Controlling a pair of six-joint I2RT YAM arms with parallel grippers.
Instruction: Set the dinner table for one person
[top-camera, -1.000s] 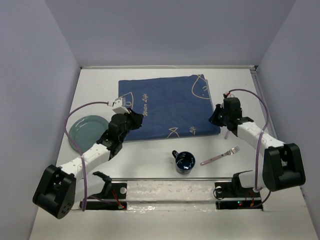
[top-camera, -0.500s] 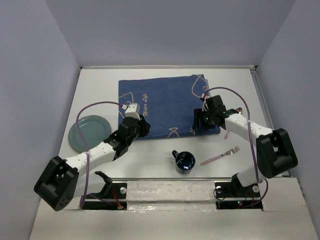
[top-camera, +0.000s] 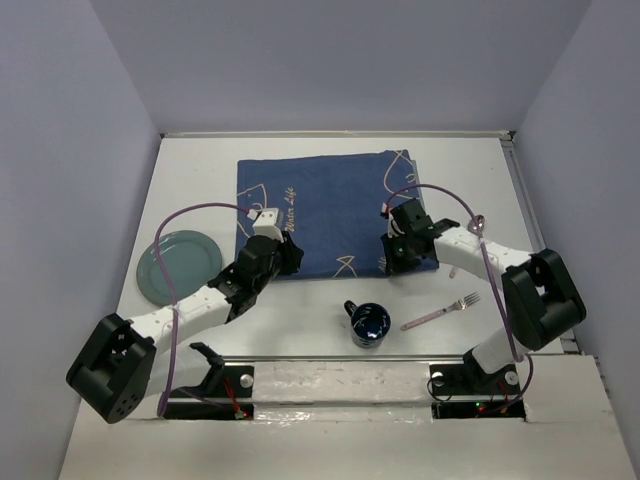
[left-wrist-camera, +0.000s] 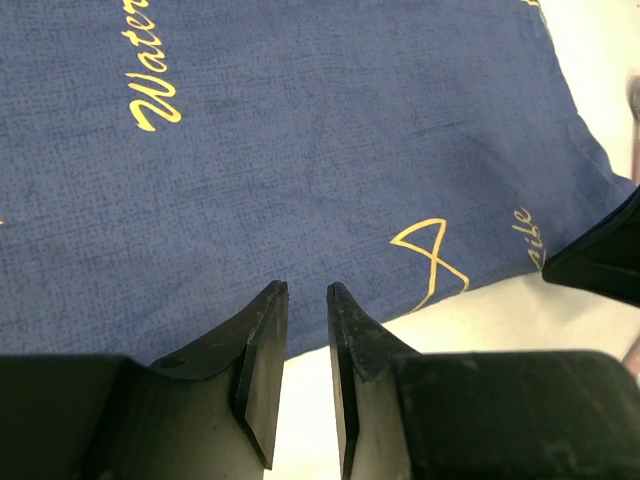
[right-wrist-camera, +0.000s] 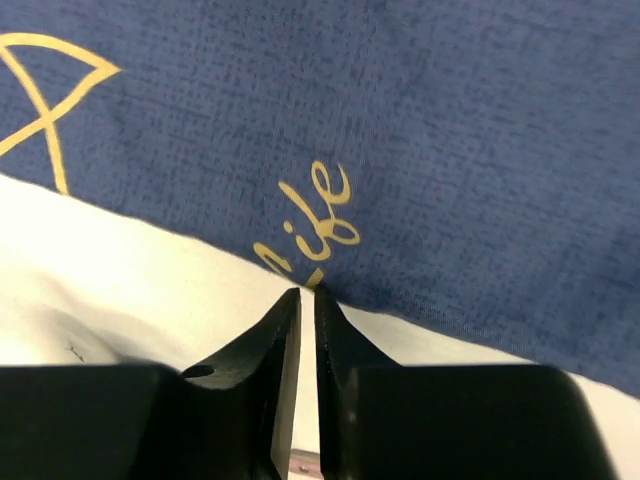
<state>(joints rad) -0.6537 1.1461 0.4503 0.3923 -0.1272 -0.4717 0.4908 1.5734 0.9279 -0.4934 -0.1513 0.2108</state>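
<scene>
Dinner table (top-camera: 330, 310) setting advances: both arms have slid inward along the blue cloth placemat's (top-camera: 330, 205) near edge, left gripper (left-wrist-camera: 298, 300) part open, right gripper (right-wrist-camera: 305, 300) nearly closed and seemingly pinching that hem to drag it.

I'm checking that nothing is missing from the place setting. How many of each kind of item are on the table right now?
Blue cloth placemat with line drawings: 1
Round teal plate: 1
Dark blue mug: 1
Fork with pinkish handle: 1
Spoon: 1
Total: 5

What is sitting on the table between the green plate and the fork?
In the overhead view, a dark blue mug stands between the plate and the fork, nearer the fork. The left arm also crosses that stretch of white table.
</scene>
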